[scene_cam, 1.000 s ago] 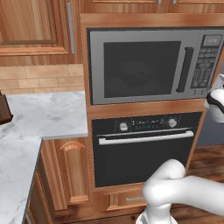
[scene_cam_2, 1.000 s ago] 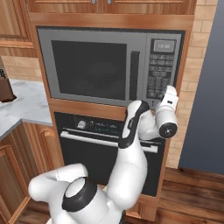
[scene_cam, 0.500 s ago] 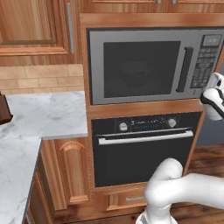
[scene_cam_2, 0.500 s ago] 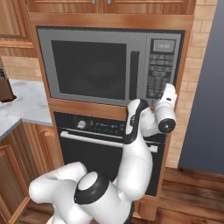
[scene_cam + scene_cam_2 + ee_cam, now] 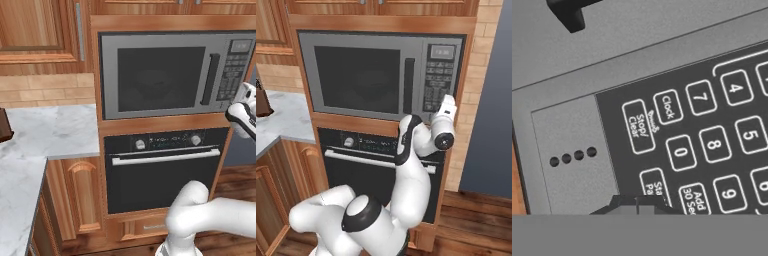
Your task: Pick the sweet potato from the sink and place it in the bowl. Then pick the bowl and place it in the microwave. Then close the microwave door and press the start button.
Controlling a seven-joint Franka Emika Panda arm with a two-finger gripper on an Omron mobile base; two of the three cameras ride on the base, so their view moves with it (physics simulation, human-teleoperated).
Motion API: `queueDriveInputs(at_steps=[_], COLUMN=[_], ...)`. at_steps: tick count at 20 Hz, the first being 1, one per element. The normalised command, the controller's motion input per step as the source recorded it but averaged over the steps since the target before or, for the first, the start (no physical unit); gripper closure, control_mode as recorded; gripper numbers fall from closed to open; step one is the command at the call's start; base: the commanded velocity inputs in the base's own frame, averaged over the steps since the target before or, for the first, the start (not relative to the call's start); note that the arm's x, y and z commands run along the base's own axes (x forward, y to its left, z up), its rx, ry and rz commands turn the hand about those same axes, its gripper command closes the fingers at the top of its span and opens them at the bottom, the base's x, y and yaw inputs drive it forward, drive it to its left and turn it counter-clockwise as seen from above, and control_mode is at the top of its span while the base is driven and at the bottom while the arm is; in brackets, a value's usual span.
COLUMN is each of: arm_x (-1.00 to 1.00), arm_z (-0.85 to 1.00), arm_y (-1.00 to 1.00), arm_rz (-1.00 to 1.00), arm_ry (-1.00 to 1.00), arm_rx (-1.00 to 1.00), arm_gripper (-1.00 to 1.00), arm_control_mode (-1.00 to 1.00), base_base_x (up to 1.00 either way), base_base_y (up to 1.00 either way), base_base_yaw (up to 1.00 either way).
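Wood cabinetry frames the wall stack where the gripper (image 5: 639, 201), fingers pinched together on nothing to make one blunt poker, hovers just before the Start button (image 5: 653, 187) on the microwave (image 5: 381, 75) keypad (image 5: 437, 78), beyond it the closed microwave door (image 5: 161, 75), dark window hiding any bowl.

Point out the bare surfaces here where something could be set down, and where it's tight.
Free: the white marble counter, left of the oven and below the brick backsplash, bare apart from a dark object at its left edge. Crowded: the microwave keypad, where the shut tool sits close against the buttons.
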Motion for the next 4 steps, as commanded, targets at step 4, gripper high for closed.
queueDriveInputs(at_steps=[4], arm_x=[0.18], arm_z=[0.00], arm_y=[-0.05], arm_rz=[0.00], arm_ry=[0.03], arm_rx=[0.00], arm_gripper=[1.00], arm_control_mode=[-1.00], base_base_x=[0.00], base_base_y=[0.00], base_base_yaw=[0.00])
